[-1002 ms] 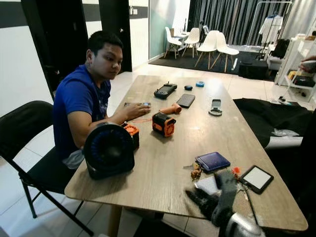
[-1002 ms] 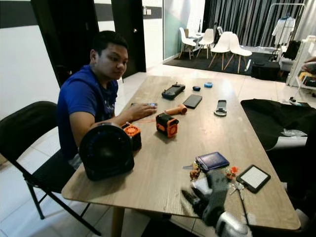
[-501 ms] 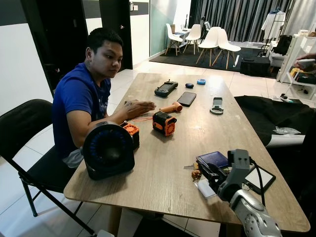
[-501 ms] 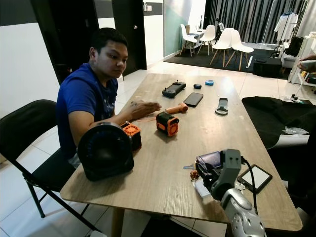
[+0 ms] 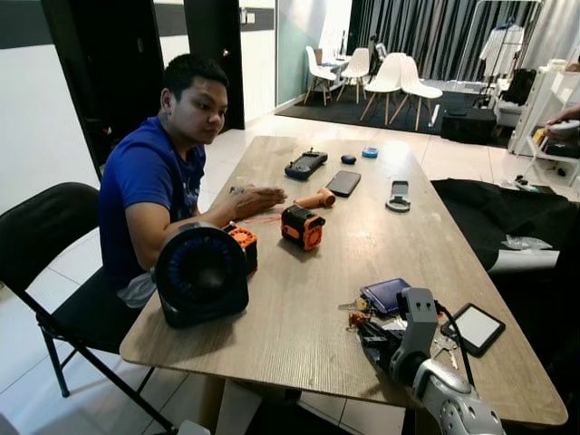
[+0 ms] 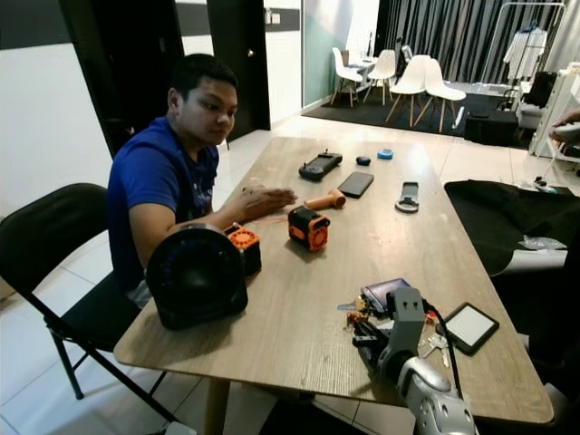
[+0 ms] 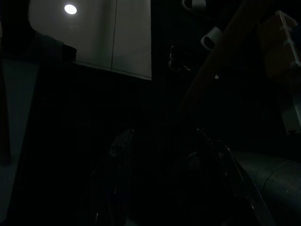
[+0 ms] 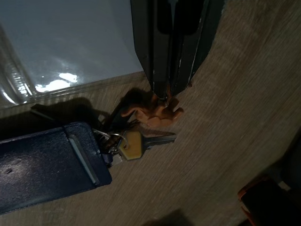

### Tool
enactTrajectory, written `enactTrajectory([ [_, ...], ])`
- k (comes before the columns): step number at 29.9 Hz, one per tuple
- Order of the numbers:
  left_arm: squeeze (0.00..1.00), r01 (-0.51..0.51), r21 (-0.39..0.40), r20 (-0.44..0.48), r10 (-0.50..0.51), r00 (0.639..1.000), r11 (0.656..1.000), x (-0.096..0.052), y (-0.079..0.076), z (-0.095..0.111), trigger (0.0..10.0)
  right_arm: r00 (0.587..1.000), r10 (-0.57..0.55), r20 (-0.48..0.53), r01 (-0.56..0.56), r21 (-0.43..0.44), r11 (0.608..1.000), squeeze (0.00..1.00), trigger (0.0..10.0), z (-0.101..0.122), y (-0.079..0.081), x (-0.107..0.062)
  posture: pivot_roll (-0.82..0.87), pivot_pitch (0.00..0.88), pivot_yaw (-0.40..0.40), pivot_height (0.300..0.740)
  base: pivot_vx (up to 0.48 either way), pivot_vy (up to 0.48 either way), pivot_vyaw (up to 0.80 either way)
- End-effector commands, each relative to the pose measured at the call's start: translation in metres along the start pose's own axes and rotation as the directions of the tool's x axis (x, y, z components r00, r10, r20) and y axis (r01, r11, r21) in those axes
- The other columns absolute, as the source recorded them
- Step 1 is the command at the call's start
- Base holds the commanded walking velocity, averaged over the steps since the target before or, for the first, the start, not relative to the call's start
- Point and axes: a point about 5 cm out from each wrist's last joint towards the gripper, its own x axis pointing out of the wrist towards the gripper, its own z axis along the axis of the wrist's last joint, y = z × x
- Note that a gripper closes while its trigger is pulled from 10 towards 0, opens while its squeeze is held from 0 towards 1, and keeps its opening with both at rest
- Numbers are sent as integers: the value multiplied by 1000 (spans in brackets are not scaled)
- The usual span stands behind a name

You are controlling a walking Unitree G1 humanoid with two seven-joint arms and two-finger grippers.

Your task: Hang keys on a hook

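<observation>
Half a second back the right hand [image 6: 367,333] was already low above the near right part of the tabletop [image 6: 299,299]; now it has moved a little sideways, with its fingers [image 8: 165,56] pressed together and their tips at the small orange charm [image 8: 153,110] of the keys [image 8: 136,136]. Whether they pinch the charm I cannot tell. The keys lie flat on the wood, just beside a dark blue wallet [image 5: 390,294] and a clear plastic sleeve [image 8: 61,42], near the tabletop's front edge. A tablet [image 5: 476,326] sits close to the right edge. A person [image 5: 159,181] sits at the left edge, one hand resting on the wood. Between the black fan [image 5: 201,276] and the keys the wood lies bare. The left wrist view is very dark; the left hand's state cannot be told.
</observation>
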Motion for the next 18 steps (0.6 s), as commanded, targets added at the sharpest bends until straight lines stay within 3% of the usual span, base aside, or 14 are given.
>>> enactTrajectory([
  [1,0,4,-2,-8,-4,1000,1000,-2,-1,-4,10000,997,-9,-74,11,25,1000,0,1294,-19,-1,-3,52,60,1,740,0,0,0],
  [5,0,6,-3,-16,-6,1000,1000,-2,-1,-5,10000,996,5,-93,-2,28,1000,0,2235,-25,3,-3,48,61,4,740,0,0,0],
  [12,0,6,2,-21,-6,1000,1000,-3,-1,-6,10000,985,126,-115,-123,38,992,0,1569,-33,31,2,52,60,4,740,0,0,0],
  [18,0,4,4,-22,-3,1000,1000,-3,-1,-6,10000,979,172,-109,-169,39,985,0,1882,-33,43,5,51,59,5,740,0,0,0],
])
